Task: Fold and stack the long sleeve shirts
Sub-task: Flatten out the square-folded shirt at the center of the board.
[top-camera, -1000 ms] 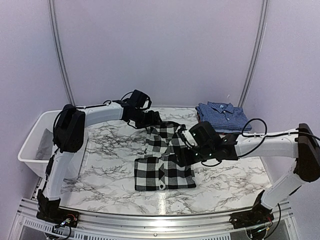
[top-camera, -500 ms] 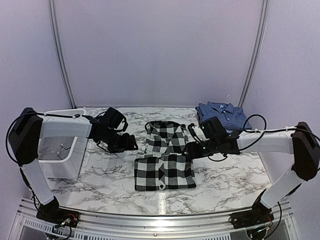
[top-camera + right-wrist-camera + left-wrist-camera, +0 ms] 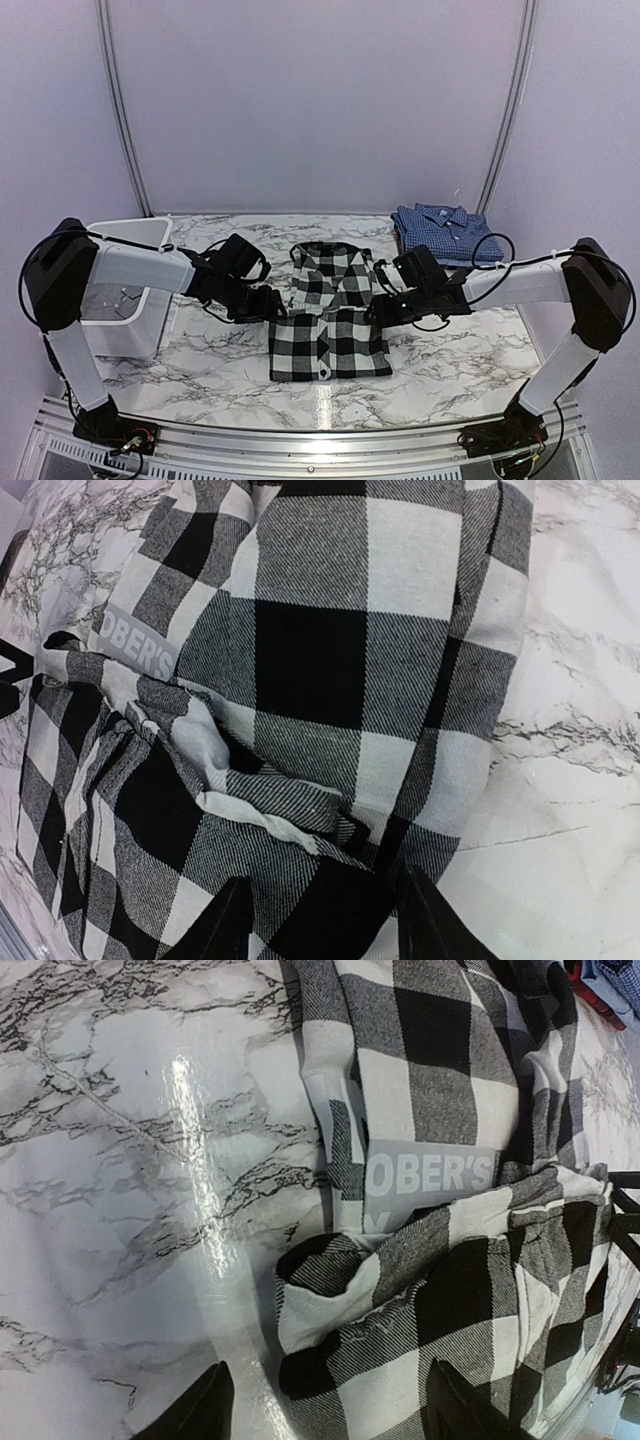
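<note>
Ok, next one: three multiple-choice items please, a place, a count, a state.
1. Where is the blue shirt? A in the white bin; B far right corner of the table; C near edge of the table.
2. How many shirts lie on the table? A one; B two; C three.
3. The blue shirt is: A spread flat; B crumpled; C folded.
Answers: 1 B, it sits at the far right corner. 2 C, the blue one, a red-and-dark one folded beneath it, plus the black-and-white checked shirt mid-table. 3 C, a neat packet, collar on top.
</note>
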Robot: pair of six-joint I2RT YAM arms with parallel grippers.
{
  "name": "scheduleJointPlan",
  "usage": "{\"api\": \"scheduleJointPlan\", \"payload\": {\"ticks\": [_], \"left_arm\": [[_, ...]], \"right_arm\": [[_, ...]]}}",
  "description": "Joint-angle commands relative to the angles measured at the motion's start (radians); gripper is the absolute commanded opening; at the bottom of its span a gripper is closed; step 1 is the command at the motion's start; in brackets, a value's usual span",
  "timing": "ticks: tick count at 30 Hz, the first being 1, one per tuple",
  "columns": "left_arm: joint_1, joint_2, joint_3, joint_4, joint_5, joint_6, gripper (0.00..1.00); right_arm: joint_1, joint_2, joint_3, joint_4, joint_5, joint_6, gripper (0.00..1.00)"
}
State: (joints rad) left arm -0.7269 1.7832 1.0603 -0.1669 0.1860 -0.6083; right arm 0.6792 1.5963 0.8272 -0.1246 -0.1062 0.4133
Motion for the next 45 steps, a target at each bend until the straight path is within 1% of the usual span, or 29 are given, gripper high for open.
{"api": "scheduleJointPlan", "payload": {"ticks": [1, 4, 6, 8, 9, 11, 12, 16, 19, 21, 23, 24, 29, 33, 36, 38, 40, 42, 43, 45], "left_arm": [[-0.014, 0.046, 0.017, 0.039, 0.022, -0.006, 0.62], [-0.022, 0.057, 0.03, 0.04, 0.028, -0.006, 0.47], [-0.025, 0.057, 0.036, 0.04, 0.035, -0.004, 0.32], [-0.028, 0.049, 0.041, 0.038, 0.043, 0.001, 0.19], [-0.029, 0.041, 0.043, 0.038, 0.044, 0.004, 0.11], [-0.029, 0.015, 0.043, 0.035, 0.055, 0.01, 0.03], [-0.031, -0.001, 0.043, 0.035, 0.062, 0.018, 0.0], [-0.048, -0.086, 0.041, 0.032, 0.127, 0.074, 0.0], [-0.071, -0.148, 0.034, 0.03, 0.241, 0.133, 0.0], [-0.087, -0.185, 0.019, 0.029, 0.359, 0.16, 0.0], [-0.11, -0.224, -0.011, 0.028, 0.462, 0.184, 0.0], [-0.123, -0.246, -0.033, 0.026, 0.502, 0.196, 0.0], [-0.198, -0.32, -0.179, 0.0, 0.646, 0.22, 0.03], [-0.263, -0.316, -0.305, -0.01, 0.651, 0.225, 0.03], [-0.314, -0.254, -0.277, -0.1, 0.583, 0.259, 0.02], [-0.321, -0.23, -0.266, -0.12, 0.524, 0.248, 0.03], [-0.321, -0.21, -0.267, -0.123, 0.508, 0.228, 0.03], [-0.322, -0.216, -0.269, -0.123, 0.513, 0.218, 0.04], [-0.322, -0.229, -0.276, -0.124, 0.509, 0.214, 0.08], [-0.322, -0.266, -0.286, -0.129, 0.508, 0.209, 0.09]], "right_arm": [[-0.01, 0.009, 0.008, 0.045, -0.008, 0.02, 0.41], [-0.009, 0.008, 0.014, 0.042, -0.014, 0.018, 0.32], [-0.009, 0.008, 0.016, 0.038, -0.02, 0.015, 0.24], [-0.01, 0.005, 0.021, 0.034, -0.028, 0.01, 0.17], [-0.01, 0.002, 0.023, 0.029, -0.031, 0.008, 0.1], [-0.01, -0.011, 0.029, 0.016, -0.047, -0.001, 0.0], [-0.01, -0.021, 0.032, 0.012, -0.057, -0.005, 0.0], [0.001, -0.092, 0.032, -0.008, -0.093, -0.036, 0.0], [0.021, -0.151, 0.034, -0.032, -0.135, -0.068, 0.0], [0.046, -0.189, 0.033, -0.053, -0.17, -0.092, 0.0], [0.083, -0.223, 0.034, -0.083, -0.203, -0.122, 0.0], [0.12, -0.239, 0.032, -0.103, -0.208, -0.132, 0.0], [0.237, -0.345, -0.039, -0.152, -0.251, -0.122, 0.0], [0.302, -0.445, -0.168, -0.143, -0.293, -0.064, 0.0], [0.344, -0.487, -0.247, -0.163, -0.294, -0.028, 0.0], [0.368, -0.504, -0.274, -0.184, -0.277, -0.01, 0.0], [0.382, -0.521, -0.298, -0.199, -0.256, 0.005, 0.0], [0.385, -0.542, -0.315, -0.212, -0.236, 0.019, 0.0], [0.385, -0.554, -0.319, -0.217, -0.228, 0.023, 0.0], [0.385, -0.582, -0.321, -0.233, -0.214, 0.027, 0.0]]}}
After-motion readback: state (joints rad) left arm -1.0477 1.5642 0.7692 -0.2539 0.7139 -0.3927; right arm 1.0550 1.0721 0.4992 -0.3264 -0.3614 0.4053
